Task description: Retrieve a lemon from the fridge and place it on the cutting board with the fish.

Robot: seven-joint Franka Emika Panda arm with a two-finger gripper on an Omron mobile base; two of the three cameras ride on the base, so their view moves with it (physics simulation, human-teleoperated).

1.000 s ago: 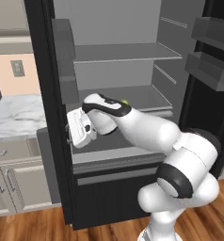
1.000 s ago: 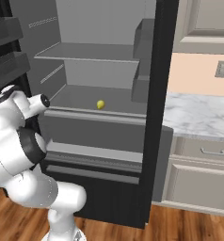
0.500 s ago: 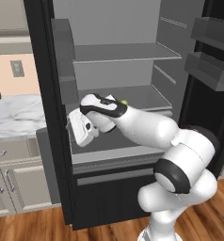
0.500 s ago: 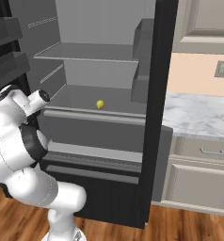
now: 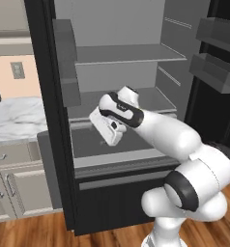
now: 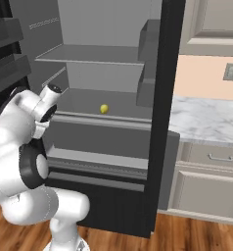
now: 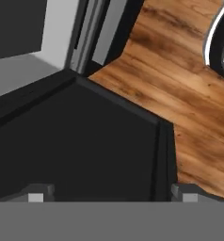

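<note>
The lemon [image 6: 104,108] is seen on the middle shelf [image 6: 113,105] of the open fridge [image 6: 160,122], well back and to the right of the claw [image 5: 108,129], which is held low at the shelf's front edge and angled down toward the floor [image 7: 189,94]. The claw's jaws are spread wide and grasp nothing. Compared with a second ago, the claw is clearly further right and its jaws are opened further; the lemon is unmoved.

Wood plank floor [image 6: 197,235], marble counter [image 6: 206,120], grey cabinets [image 6: 206,188], peach wall [image 6: 206,78]
</note>
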